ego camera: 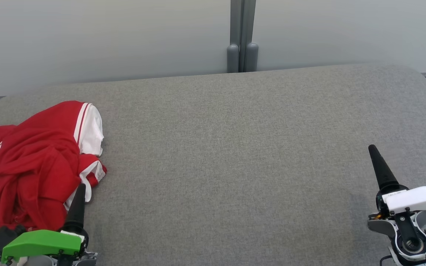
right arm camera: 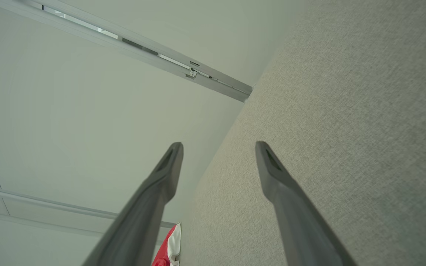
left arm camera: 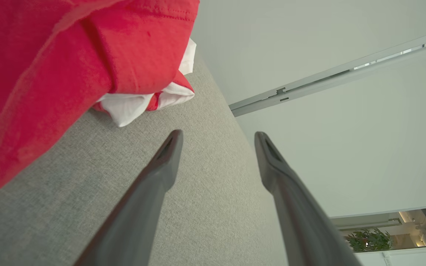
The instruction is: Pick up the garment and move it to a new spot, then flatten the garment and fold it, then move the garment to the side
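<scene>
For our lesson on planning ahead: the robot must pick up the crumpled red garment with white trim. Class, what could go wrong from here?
1. The crumpled red garment with white trim is bunched in layers. The open left gripper might pinch only a loose fold, so the garment lifts tangled.
2. It lies near the left edge of the grey fabric-covered surface, where a nudge could slide it off.

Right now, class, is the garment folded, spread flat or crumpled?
Crumpled: the garment lies in a loose heap on the grey surface, red layers bunched and white trim twisted.
</scene>
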